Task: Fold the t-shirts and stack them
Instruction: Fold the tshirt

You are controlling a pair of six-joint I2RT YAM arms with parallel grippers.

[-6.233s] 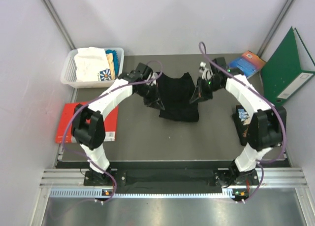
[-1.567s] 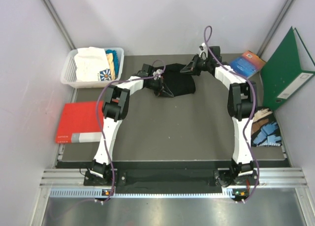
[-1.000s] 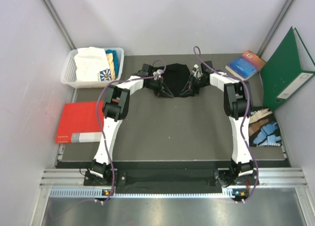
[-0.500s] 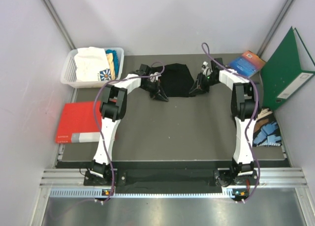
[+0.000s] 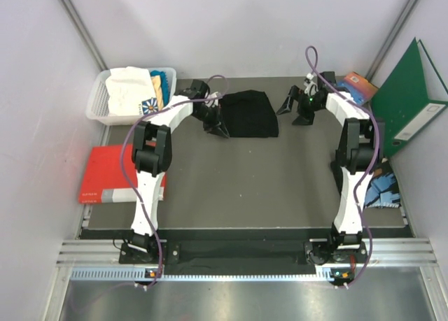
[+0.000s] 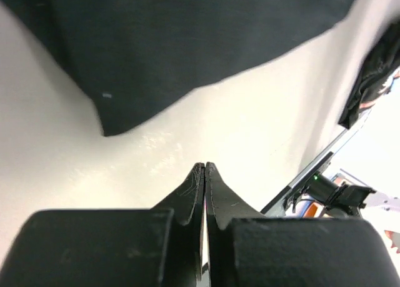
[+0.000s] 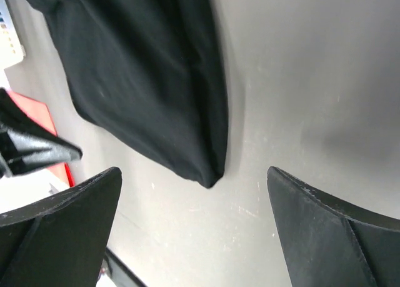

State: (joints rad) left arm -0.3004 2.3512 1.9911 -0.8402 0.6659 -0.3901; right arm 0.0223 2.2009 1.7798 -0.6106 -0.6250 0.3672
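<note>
- Black cloth is lying as a compact folded block at the far middle of the table: this is the black shirt, flat, with nothing gripping it.
- My left pincer is sitting with its jaws pressed together on nothing, just beside the shirt's left edge. In its wrist view a corner of the shirt is lying ahead of the tips, with bare table between.
- My right pincer is standing with its jaws wide apart and empty, off the shirt's right edge, near but not touching. Its wrist view is showing the shirt's corner framed between the two fingers, down on the table.
- I am judging this fold unfinished, so the step in hand is going back onto the shirt with my left pincer. That means opening its jaws before reaching the cloth, so no finger is dragging a layer open.
- The other shirts, white or cream with a teal one behind, are lying in the basket at the far left, nearer my left pincer. I am reckoning that pincer should be opening before reaching in.
- I am treating the black shirt as the base of the stack, so it should be staying flat and square.
</note>
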